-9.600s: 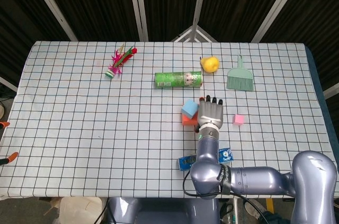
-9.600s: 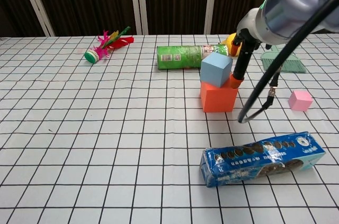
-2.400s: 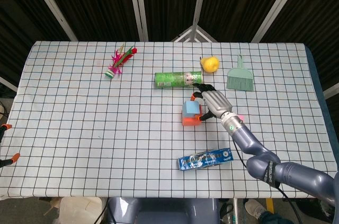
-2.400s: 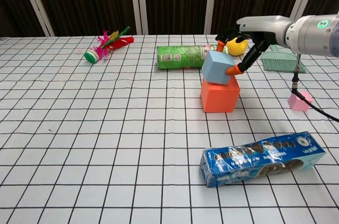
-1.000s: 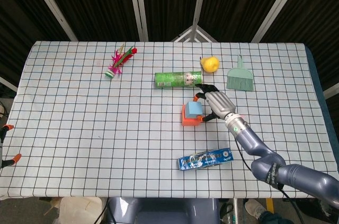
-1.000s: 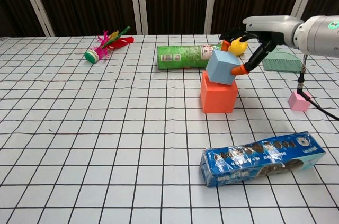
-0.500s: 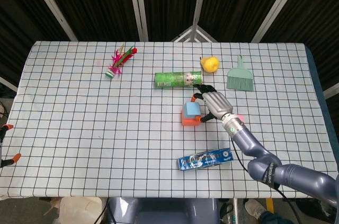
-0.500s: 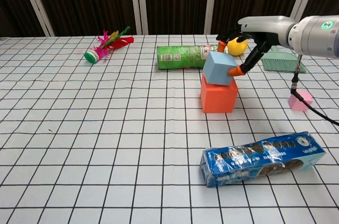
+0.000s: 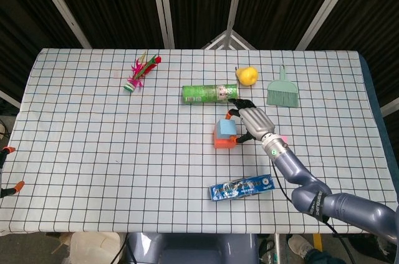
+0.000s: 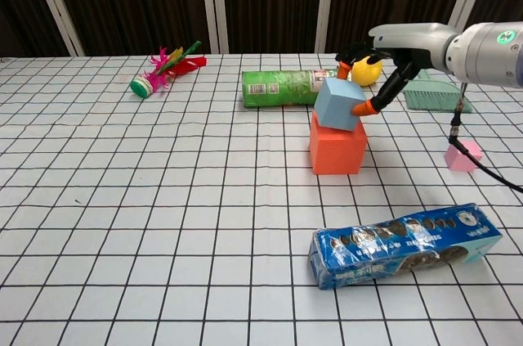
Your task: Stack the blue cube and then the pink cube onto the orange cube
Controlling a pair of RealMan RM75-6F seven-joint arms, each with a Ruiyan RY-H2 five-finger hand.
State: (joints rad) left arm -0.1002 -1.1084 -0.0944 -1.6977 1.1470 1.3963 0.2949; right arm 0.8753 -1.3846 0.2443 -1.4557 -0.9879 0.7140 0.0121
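Now | right hand clamped on blue cube, tilted atop orange cube | pink cube apart, toward tabletop's right edge

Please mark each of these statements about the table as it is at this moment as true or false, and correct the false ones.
1. The right hand grips the blue cube, which sits tilted over the orange cube. True.
2. The pink cube is already on top of the blue cube. False: it lies on the table, apart from the stack, on the right.
3. The green can stands upright. False: it lies on its side, behind the cubes.
4. The blue cookie packet lies nearer the robot than the orange cube. True.
5. The left hand holds the green dustpan brush. False: the brush lies untouched and the left hand is in neither view.
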